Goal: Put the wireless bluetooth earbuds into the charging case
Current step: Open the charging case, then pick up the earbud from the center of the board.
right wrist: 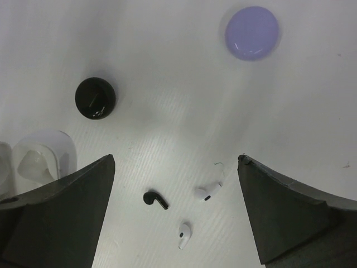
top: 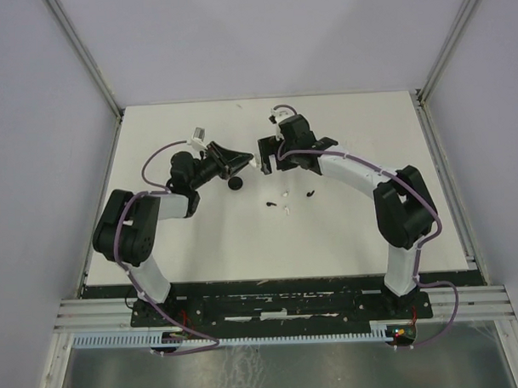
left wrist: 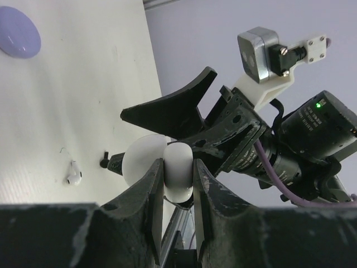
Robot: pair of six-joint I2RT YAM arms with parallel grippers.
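Left pincer (left wrist: 178,174) tight around charging case (left wrist: 177,159)

Even, soft light falls from above on my white table (top: 345,233), bright and nearly shadowless in the overhead view. Through my right wrist camera the black puck (right wrist: 95,98) and lilac puck (right wrist: 251,33) carry small glints, faint shadows ring them, and my own fingers (right wrist: 56,212) blur at the lower corners.
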